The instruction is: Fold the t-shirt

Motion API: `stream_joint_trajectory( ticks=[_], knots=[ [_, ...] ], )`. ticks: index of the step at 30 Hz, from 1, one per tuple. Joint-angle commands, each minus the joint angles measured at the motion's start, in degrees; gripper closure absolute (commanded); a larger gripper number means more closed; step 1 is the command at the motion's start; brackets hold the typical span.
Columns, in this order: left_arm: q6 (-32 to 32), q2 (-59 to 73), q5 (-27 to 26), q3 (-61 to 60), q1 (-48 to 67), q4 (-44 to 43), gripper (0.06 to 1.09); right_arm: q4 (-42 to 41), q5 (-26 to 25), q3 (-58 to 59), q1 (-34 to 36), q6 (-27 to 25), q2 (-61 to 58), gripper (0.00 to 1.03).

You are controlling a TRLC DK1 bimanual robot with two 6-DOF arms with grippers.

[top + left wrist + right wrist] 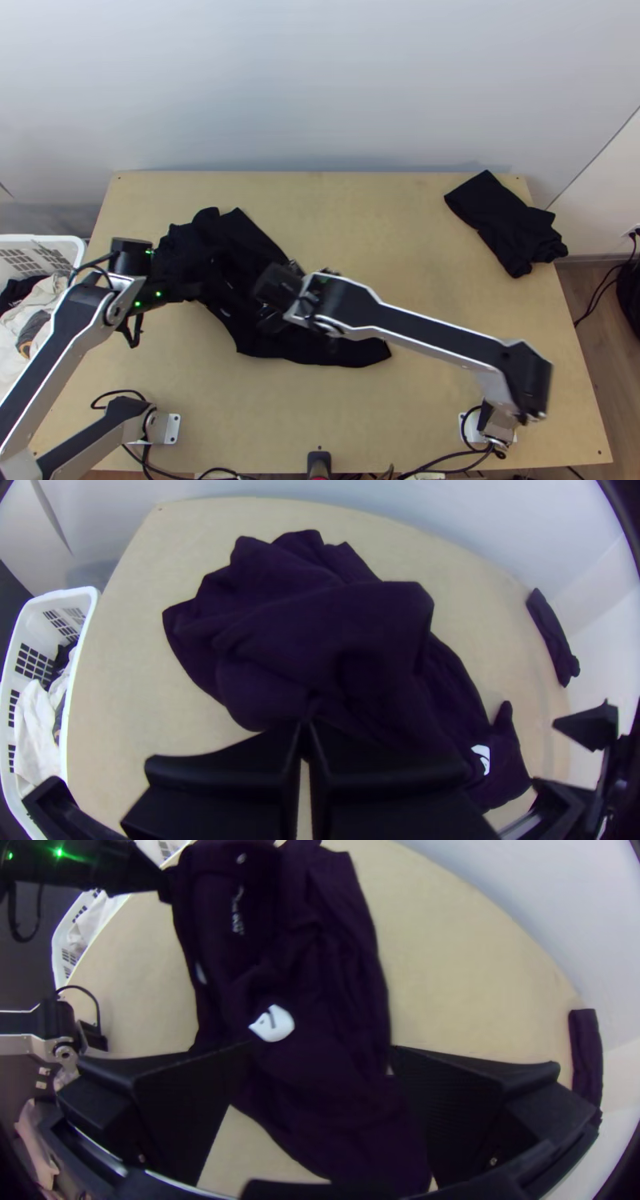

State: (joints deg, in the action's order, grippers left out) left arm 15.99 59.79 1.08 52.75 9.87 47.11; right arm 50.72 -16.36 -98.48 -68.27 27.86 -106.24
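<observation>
On pale wood, rumpled dark t-shirt

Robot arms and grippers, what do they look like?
Left arm and right arm: silver-grey links faced in black, black joints. A black cable loops at the left arm's wrist, near small green lights. Left gripper and right gripper: two wide, flat black fingers.

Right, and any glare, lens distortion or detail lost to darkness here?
Left wrist view: the far edge of the table bows, corners dark. Right wrist view: similar bowing, dark corners, and a green light on the left arm flares into a streak. Top view: even light on the bare wood, but the black shirt hides most of its folds.
</observation>
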Motion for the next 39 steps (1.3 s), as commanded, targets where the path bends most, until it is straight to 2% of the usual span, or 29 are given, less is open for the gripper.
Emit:
stream_joint_trajectory(
  ticks=[1,10,17,22,28,31,34,36,39],
  knots=[
    [2.7,-2.0,-0.2,4.3,-0.1,1.8,1.04,0.1,10.0,-7.4,-2.2,2.2,-7.7,0.04],
    [4.8,-1.1,-0.7,9.7,2.1,1.9,1.04,-1.3,9.9,-16.0,-7.3,-1.6,-16.8,0.04],
    [5.1,-0.1,-0.8,11.4,3.5,3.0,1.04,-1.3,9.0,-24.0,-7.2,-2.4,-24.3,0.04],
    [5.1,0.1,-0.8,12.3,4.2,3.6,1.04,-1.3,5.6,-26.1,-7.1,-2.8,-27.4,0.05],
    [4.8,0.8,-0.8,13.9,4.1,4.0,1.04,-1.3,5.5,-26.6,-6.4,-1.9,-28.1,0.07],
    [4.8,0.9,-0.8,14.0,4.3,3.6,1.04,-1.1,4.1,-26.4,-6.3,-1.9,-28.0,0.23],
    [4.8,0.9,-0.9,14.2,4.5,3.4,1.04,0.0,1.5,-26.4,-6.4,-1.9,-27.5,0.58],
    [4.8,0.9,-0.9,14.2,4.4,3.3,1.04,0.5,1.2,-25.7,-6.3,-1.8,-27.0,0.67],
    [4.8,0.9,-0.9,14.5,4.4,3.3,1.04,0.2,-1.5,-24.6,-6.1,-3.3,-26.1,0.9]
  ],
)
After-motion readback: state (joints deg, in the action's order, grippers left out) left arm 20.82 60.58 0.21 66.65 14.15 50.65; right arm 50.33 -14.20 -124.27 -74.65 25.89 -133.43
